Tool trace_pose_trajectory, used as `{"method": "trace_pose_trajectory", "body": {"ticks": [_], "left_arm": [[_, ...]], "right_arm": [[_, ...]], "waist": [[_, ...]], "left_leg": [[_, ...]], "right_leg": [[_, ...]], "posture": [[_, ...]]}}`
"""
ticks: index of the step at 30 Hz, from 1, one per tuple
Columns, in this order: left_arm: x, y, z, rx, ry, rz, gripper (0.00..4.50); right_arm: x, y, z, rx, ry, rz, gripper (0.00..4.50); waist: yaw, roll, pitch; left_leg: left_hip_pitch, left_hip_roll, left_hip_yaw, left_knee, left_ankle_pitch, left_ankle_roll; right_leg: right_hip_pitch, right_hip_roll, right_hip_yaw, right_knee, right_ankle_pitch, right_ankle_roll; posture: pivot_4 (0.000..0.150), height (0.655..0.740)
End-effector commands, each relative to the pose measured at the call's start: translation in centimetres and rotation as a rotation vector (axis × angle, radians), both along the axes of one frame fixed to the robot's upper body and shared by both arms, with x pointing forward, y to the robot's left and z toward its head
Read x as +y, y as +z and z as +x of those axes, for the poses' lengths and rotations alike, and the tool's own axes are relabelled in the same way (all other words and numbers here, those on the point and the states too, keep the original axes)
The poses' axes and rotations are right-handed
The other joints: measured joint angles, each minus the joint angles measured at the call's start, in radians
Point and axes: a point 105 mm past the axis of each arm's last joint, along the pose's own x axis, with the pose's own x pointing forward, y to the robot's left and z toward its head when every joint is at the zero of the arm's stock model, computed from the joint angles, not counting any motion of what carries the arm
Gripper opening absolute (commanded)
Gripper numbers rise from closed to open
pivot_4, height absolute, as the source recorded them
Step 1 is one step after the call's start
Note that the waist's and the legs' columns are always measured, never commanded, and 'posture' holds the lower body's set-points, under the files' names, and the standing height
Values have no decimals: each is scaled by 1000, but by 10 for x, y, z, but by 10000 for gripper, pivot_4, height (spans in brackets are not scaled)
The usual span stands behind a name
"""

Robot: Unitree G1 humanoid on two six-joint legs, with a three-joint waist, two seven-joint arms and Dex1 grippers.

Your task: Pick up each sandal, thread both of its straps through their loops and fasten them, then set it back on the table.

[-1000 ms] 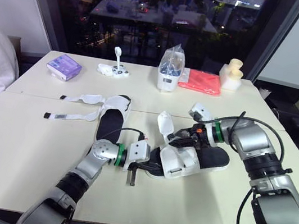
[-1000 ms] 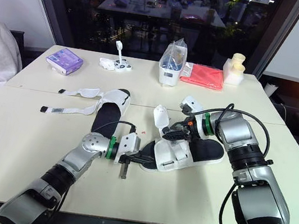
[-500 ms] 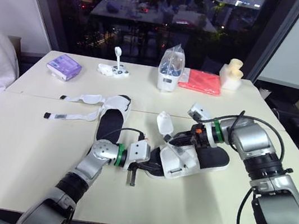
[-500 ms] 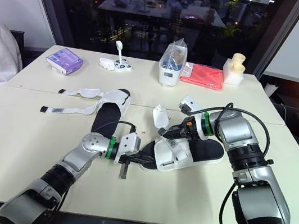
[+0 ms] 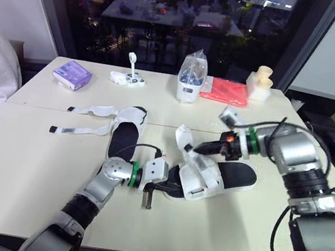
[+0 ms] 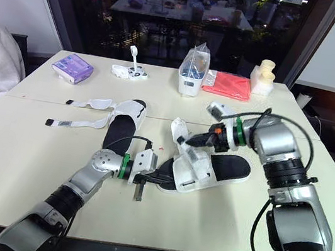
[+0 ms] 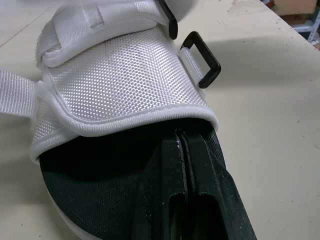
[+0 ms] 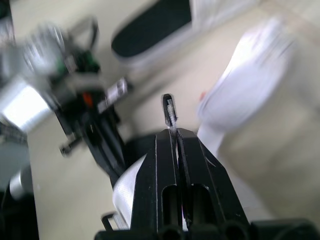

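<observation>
sandal (image 5: 230,173) lies on the tabletop (image 5: 21,166), its long axis running away from the closed left fingers (image 7: 160,180), whose tips sit tucked under its white woven upper at the toe. the right fingers (image 8: 165,150), just above it, pinch the raised strap (image 5: 184,138) by its tip. the black loop (image 7: 202,60) stands just beyond the left fingers.

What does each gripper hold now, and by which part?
Left gripper: nothing; its closed fingers rest on the sandal's insole. Right gripper: that sandal's strap, by its tip.
</observation>
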Motion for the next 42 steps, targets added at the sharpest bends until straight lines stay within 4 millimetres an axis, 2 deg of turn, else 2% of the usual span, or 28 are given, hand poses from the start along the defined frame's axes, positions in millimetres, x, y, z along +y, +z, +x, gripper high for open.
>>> {"method": "trace_pose_trajectory", "body": {"ticks": [1, 5, 10, 15, 25, 35, 40, 42], "left_arm": [[-1, -4, -5, 13, -16, 13, 0], [-3, -4, -5, 13, -24, 13, 0], [-2, -3, -5, 11, -25, 14, 0], [-1, -4, -6, 11, -27, 17, 0], [-1, -5, -7, 12, -25, 15, 0], [-3, -4, -8, 13, -24, 10, 0], [-1, -5, -8, 16, -20, 13, 0], [-1, -5, -9, 16, -19, 13, 0]], "right_arm": [[-5, 23, 3, -56, -24, 61, 567], [-21, 10, 19, -40, -124, 48, 567], [-26, -10, 29, -8, -168, 29, 567], [-26, -17, 40, 8, -200, 48, 567], [-10, -9, 44, 15, -156, 87, 567], [-8, -43, 48, 83, -183, 47, 567], [-7, -52, 50, 103, -197, 44, 567], [-8, -63, 51, 106, -210, 13, 567]], "waist": [[0, 0, 0], [-1, 0, 0], [-1, 0, 0], [-2, 0, 0], [-4, 0, 0], [-5, 1, 0], [-6, 1, 0], [-7, 1, -1]], "left_leg": [[0, 0, 0, 0, 0, 0], [0, 0, 0, 0, 0, 0], [0, 0, 0, -1, 0, 0], [0, 0, 0, 0, 0, 0], [0, 0, 0, -1, 0, -1], [0, 0, 0, -1, 0, -1], [0, 0, 0, -1, 0, -1], [0, 0, 0, -1, 0, -1]], "right_leg": [[0, 0, 0, 0, 0, 0], [0, -1, 0, 0, 0, 0], [0, -1, 1, 0, 0, 0], [0, -1, 0, 0, 0, 0], [0, -1, 0, 0, 0, 0], [-1, -1, 0, 0, 0, 0], [-1, -1, 0, 1, 0, 0], [-1, -1, 0, 1, 0, 0]], "posture": [[1500, 7400], [1500, 7400], [1500, 7400], [1500, 7400], [1500, 7400], [1500, 7400], [1500, 7400], [1500, 7400]]}}
